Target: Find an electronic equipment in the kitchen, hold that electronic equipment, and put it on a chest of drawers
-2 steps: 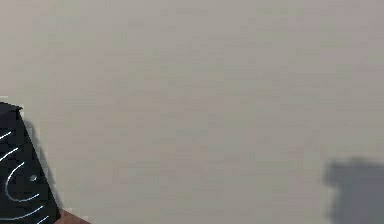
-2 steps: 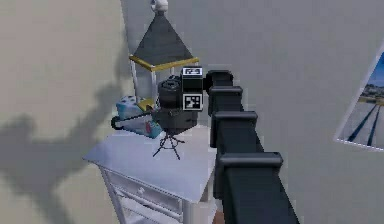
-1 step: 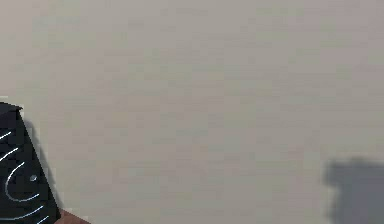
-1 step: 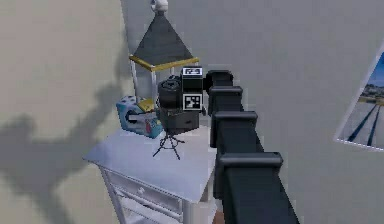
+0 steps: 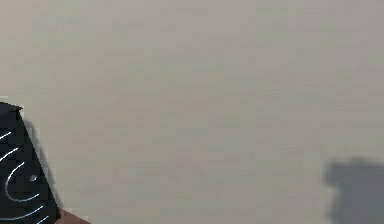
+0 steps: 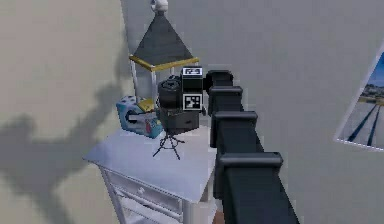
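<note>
A white chest of drawers [image 6: 130, 162] stands against the wall in the arm side view. My dark arm [image 6: 240, 150] reaches out over its top. The gripper [image 6: 168, 148] sits at the arm's far end, with the two white marker squares [image 6: 193, 88] on it. Its dark body hangs over the top and its thin fingers point down at the white surface. A dark blocky shape [image 6: 180, 120] sits right at the gripper body. I cannot tell whether the gripper holds anything.
On the chest, behind the gripper, stand a lamp [image 6: 160, 42] with a dark pyramid shade and a blue box [image 6: 135, 115]. A picture [image 6: 365, 105] hangs on the wall at the right. A dark object with white curved lines [image 5: 20, 175] shows before a bare wall.
</note>
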Tool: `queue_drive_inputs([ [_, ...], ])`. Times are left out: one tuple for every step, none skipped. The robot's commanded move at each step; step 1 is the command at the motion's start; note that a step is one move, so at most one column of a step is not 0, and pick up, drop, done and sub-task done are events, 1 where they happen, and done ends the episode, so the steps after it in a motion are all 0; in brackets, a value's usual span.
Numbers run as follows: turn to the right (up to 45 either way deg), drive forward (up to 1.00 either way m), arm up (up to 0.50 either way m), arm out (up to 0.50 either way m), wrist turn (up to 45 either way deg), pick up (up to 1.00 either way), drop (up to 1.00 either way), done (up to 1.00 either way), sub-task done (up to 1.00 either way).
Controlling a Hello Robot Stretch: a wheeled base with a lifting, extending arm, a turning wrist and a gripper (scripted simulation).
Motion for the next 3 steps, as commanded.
queue_drive_inputs([
  [0.0, 0.00, 0.00, 0.00, -45.0, 0.00, 0.00, 0.00, 0.00],
  [0.0, 0.00, 0.00, 0.00, -45.0, 0.00, 0.00, 0.00, 0.00],
  [0.0, 0.00, 0.00, 0.00, -12.0, 0.00, 0.00, 0.00, 0.00],
])
